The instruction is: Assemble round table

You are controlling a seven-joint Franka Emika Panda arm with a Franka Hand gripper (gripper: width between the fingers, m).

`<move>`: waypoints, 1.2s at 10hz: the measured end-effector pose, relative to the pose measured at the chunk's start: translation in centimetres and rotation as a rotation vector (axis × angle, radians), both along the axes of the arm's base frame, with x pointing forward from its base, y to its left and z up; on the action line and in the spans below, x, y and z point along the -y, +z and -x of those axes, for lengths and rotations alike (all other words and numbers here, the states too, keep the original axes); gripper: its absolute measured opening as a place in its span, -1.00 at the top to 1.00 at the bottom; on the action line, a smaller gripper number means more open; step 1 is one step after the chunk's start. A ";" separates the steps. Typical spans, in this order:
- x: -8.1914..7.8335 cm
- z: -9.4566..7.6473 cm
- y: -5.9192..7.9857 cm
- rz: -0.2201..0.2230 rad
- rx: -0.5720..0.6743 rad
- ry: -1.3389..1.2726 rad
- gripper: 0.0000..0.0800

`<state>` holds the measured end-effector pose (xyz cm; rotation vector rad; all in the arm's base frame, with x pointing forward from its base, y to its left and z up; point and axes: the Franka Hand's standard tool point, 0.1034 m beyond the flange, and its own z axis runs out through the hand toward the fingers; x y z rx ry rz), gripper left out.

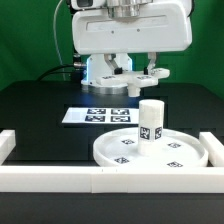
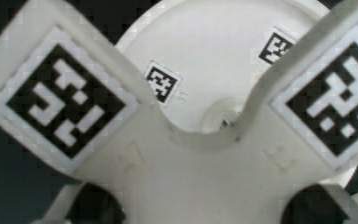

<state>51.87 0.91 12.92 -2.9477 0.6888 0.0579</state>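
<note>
The large rimmed round disc (image 1: 165, 152) lies on the black table near the front wall. The short cylindrical post (image 1: 150, 120) stands upright on it, at about its middle. My gripper (image 1: 134, 86) hangs above and behind the post, shut on the flat cross-shaped piece (image 1: 152, 73), which it holds in the air. In the wrist view the cross-shaped piece (image 2: 176, 160) fills the picture with two tagged arms spread out, the gripper (image 2: 202, 207) clamps its middle, and the disc (image 2: 211, 40) shows below between the arms.
The marker board (image 1: 100, 115) lies flat on the table behind the disc. The white rectangular border wall (image 1: 100, 182) runs along the front, with ends at both sides (image 1: 8, 143). The robot's base stands at the back.
</note>
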 end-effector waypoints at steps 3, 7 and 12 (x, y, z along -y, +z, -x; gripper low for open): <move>-2.1 -1.1 0.4 -0.014 -0.007 0.032 -0.10; -2.9 -2.4 1.0 -0.019 -0.012 0.055 -0.10; -2.3 -4.4 0.7 -0.014 0.012 0.149 -0.10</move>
